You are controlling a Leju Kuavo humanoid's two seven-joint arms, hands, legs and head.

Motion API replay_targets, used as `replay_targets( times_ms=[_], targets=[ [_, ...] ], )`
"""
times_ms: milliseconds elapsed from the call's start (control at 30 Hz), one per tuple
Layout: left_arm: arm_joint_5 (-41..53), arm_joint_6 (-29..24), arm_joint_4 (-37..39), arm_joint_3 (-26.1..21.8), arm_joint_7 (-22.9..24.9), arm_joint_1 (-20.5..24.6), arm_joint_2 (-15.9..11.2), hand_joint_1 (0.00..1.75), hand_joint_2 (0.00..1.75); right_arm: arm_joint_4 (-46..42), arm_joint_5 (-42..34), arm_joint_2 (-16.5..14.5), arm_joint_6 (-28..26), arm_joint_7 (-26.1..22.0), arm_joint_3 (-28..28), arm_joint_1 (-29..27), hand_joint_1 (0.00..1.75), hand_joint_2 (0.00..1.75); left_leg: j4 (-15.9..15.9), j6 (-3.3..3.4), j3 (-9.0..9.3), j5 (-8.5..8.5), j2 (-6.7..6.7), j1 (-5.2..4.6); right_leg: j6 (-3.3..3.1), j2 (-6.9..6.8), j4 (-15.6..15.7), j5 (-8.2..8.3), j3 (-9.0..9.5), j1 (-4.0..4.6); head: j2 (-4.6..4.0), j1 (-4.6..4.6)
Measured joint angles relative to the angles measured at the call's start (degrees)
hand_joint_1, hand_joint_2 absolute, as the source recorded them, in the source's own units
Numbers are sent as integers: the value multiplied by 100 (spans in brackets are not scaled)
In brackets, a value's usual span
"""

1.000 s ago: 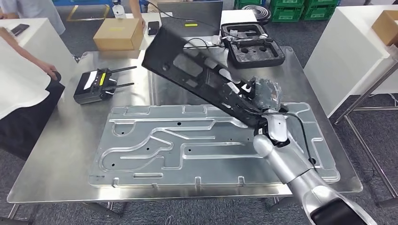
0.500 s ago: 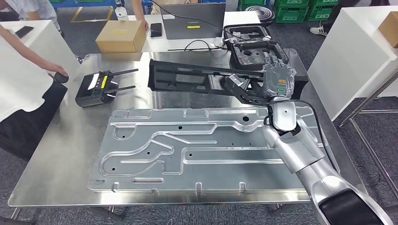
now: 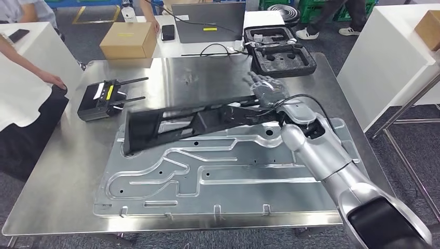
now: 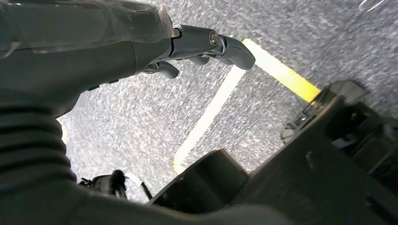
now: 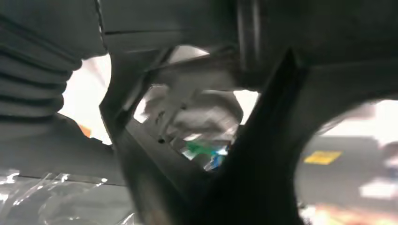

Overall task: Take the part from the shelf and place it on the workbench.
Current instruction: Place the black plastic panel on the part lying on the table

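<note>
The long black part (image 3: 197, 120) is slanted over the far side of the large silver plate (image 3: 228, 176) on the workbench (image 3: 52, 192). Its left end is still in the air above the plate's far left corner. My right hand (image 3: 267, 89) holds the part's right end, with the fingers (image 3: 255, 79) reaching over it toward the far side. In the right wrist view the black part (image 5: 253, 154) is very close and blurred. My left hand (image 4: 197, 44) hangs over grey floor, its fingers loosely bent with nothing in them.
A black remote controller (image 3: 102, 98) lies on the bench's far left, close to a person's hand (image 3: 52, 79). Behind it are a cardboard box (image 3: 128, 40), a laptop (image 3: 207, 21) and an open black foam case (image 3: 280, 52). A white table (image 3: 389, 57) stands to the right.
My right hand has swung the part down and leftward, from held up over the bench's far side to low across the silver plate. The person's hand at the left stays by the bench edge.
</note>
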State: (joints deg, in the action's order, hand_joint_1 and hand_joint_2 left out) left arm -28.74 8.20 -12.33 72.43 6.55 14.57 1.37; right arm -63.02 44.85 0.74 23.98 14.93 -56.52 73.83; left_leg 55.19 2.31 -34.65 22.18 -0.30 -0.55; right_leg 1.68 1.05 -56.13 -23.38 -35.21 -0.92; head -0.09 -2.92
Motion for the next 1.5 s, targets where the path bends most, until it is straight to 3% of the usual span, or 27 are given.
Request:
replay_targets(
  times_ms=[100,133,200,233,267,300,367,433,533,600,633,700,767,800,833,900,933,967,1100,1167,1233,1267,1300,1333,1400,1433,1500],
  targets=[
    [-45,0,1,-5,-1,-43,-1,0,0,21,-618,-119,334,-119,-299,228,0,0,-33,49,30,-18,1,21,66,-27,-157,-135,-57,-22,0,3],
    [-56,0,1,-8,-9,-48,-2,0,0,24,-814,-143,368,-133,-370,289,0,0,-43,72,41,-23,2,41,88,-41,-409,-287,-164,-21,0,4],
    [-75,0,2,-12,-37,-64,-1,0,0,25,-1176,-167,440,-133,-531,400,0,0,-44,99,47,-18,-3,56,115,-55,-1211,-657,-521,-18,0,4],
    [-84,0,2,-14,-55,-78,0,0,0,25,-1316,-168,473,-120,-615,451,0,0,-43,104,51,-15,-9,62,125,-57,-1562,-769,-691,-22,0,4],
    [-92,0,2,-16,-71,-94,1,0,0,25,-1413,-168,492,-97,-702,500,0,0,-42,104,57,-12,-17,70,133,-60,-1724,-774,-778,-28,0,4],
    [-100,0,2,-17,-85,-110,1,0,0,25,-1464,-166,492,-67,-778,551,0,0,-40,97,66,-6,-25,82,144,-65,-1637,-663,-745,-39,0,4],
    [-108,1,2,-20,-109,-125,2,0,0,25,-1462,-161,454,-9,-931,676,0,0,-15,51,81,24,-40,105,186,-86,-880,-261,-401,-77,0,5],
    [-111,1,2,-21,-140,-126,1,0,0,24,-1409,-148,423,33,-1097,827,0,0,36,-23,61,68,-49,91,195,-79,-225,-44,-93,-96,0,4],
    [-112,0,2,-22,-177,-152,-2,0,0,21,-1191,-125,416,83,-1361,1002,0,0,42,-91,53,80,-56,86,92,-51,-96,-41,-38,-76,0,-2],
    [-103,0,2,-22,-177,-170,-1,0,0,20,-793,-125,411,207,-1511,1132,0,0,188,-127,-9,185,-45,108,28,-51,-92,-33,-33,-80,0,-2],
    [-92,0,2,-22,-173,-170,1,0,0,16,-517,-129,420,307,-1584,1218,0,0,420,-148,-114,316,-36,116,1,-52,-88,-31,-31,-85,0,-2],
    [-71,0,2,-22,-157,-172,8,0,0,5,69,-133,589,508,-1737,1406,0,0,1204,-179,-479,671,-21,120,-34,-53,-87,-39,-28,-71,0,-2],
    [-66,0,2,-22,-142,-183,19,0,0,-1,513,-134,1011,611,-1873,1549,0,0,1811,-173,-789,848,-17,120,-54,-54,-87,-51,-19,-44,0,-3],
    [-66,1,2,-22,-139,-186,24,0,0,-1,655,-135,1218,614,-1921,1594,0,0,1787,-150,-795,771,-17,114,-60,-50,-87,-56,-10,-28,0,-3],
    [-66,1,2,-22,-139,-184,28,0,0,-1,760,-136,1369,599,-1959,1626,0,0,1537,-114,-693,607,-17,102,-66,-44,-87,-61,2,-13,0,-3],
    [-66,1,2,-22,-139,-166,34,0,0,-1,870,-140,1447,550,-2008,1692,0,0,675,6,-295,203,-17,55,-71,-30,-83,-72,22,8,0,-2],
    [-66,1,2,-23,-139,-153,40,0,0,0,890,-138,1427,538,-2022,1731,0,0,339,49,-138,87,-11,29,-68,-20,-80,-76,19,15,0,-1],
    [-68,0,2,-23,-139,-142,49,0,0,1,869,-133,1387,541,-2031,1761,0,0,129,74,-35,30,-5,7,-61,-13,-76,-77,12,14,0,-1],
    [-110,2,3,-29,-147,-147,86,0,0,1,211,-60,1015,782,-1965,1657,0,0,-39,64,76,4,9,17,14,-15,-121,-139,15,3,0,3],
    [-153,-5,3,-43,-155,-161,99,0,0,-3,-204,2,771,922,-1864,1568,0,0,-94,85,127,-14,15,50,67,-36,-573,-405,-179,4,0,5],
    [-205,-11,2,-60,-153,-186,104,0,0,-43,-579,106,396,1048,-1748,1451,0,0,-100,102,141,-11,14,58,110,-45,-1364,-734,-562,4,0,7],
    [-238,-11,2,-67,-138,-210,105,0,0,-104,-755,193,113,1127,-1680,1357,0,0,-99,102,149,-8,10,69,134,-47,-1631,-795,-701,-6,0,7],
    [-277,-11,2,-79,-114,-243,105,0,0,-212,-920,313,-217,1207,-1595,1239,0,0,-95,99,160,-2,6,84,160,-52,-1690,-747,-740,-23,0,7],
    [-320,-11,2,-100,-86,-284,104,0,0,-354,-1070,447,-566,1275,-1500,1106,0,0,-87,85,176,10,-4,101,191,-61,-1497,-591,-655,-48,0,7],
    [-414,-11,5,-153,-48,-371,85,0,0,-713,-1378,750,-1246,1355,-1261,819,0,0,-37,17,198,63,-23,123,274,-93,-694,-204,-267,-108,0,7],
    [-457,-11,8,-176,-44,-407,67,0,0,-910,-1535,888,-1556,1366,-1129,674,0,0,8,-24,193,98,-34,118,281,-91,-359,-85,-108,-130,0,5],
    [-533,-5,13,-214,-60,-474,19,0,0,-1315,-1814,1175,-2090,1351,-846,359,0,87,54,-74,186,141,-43,94,238,-64,-103,-47,11,-137,0,2]
  ],
)
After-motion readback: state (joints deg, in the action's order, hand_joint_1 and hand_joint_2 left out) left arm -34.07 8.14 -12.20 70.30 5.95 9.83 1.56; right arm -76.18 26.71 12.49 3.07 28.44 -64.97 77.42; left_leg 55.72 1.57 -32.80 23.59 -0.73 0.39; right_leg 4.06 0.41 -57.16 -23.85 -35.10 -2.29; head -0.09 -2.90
